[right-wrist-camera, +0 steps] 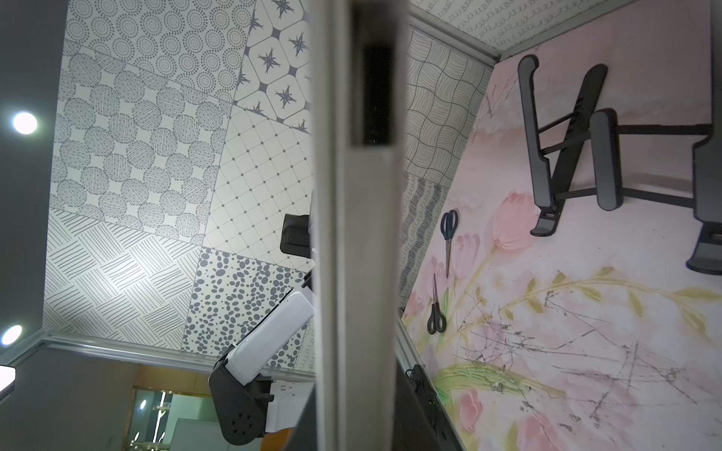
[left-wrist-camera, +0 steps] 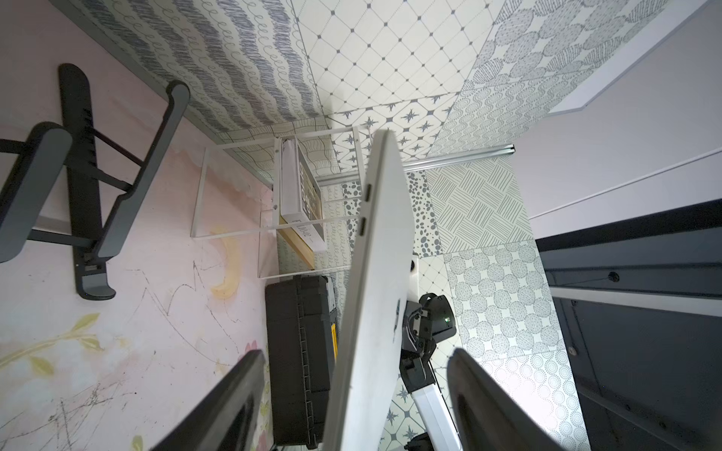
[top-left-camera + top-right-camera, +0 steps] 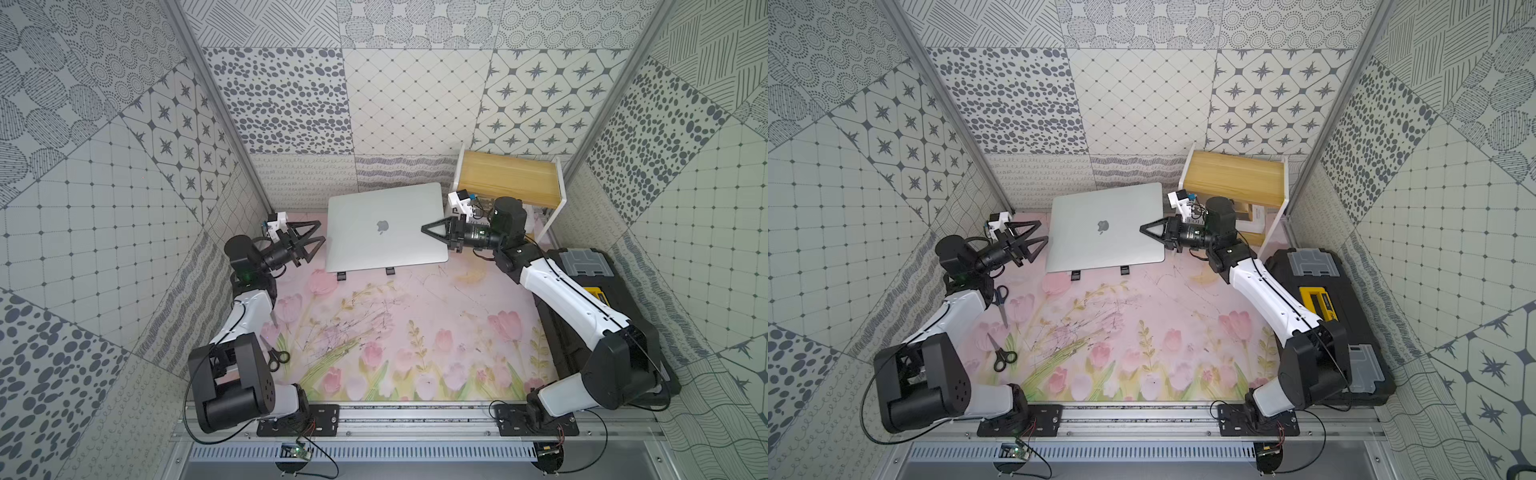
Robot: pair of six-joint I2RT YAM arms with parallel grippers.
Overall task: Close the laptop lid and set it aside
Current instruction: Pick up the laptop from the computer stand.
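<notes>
In a top view, the right gripper (image 3: 424, 228) clamps the closed laptop (image 3: 374, 208) by its nearest edge. The left gripper (image 3: 320, 232) gapes just beside the opposite edge.

Left wrist view: the laptop's edge sits between the spread fingers (image 2: 234, 398), apart from both.

Right wrist view: the laptop's edge is pinched in the jaws.

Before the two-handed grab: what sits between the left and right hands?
Only the closed laptop, spanning left hand to right hand, in both top views.

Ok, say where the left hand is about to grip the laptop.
Its thin left edge, mid-length, from the robot's left, one finger closing from above, one from below. The laptop is closed and flat, the right hand pinches the opposite edge, and the left hand stands open around this one.
</notes>
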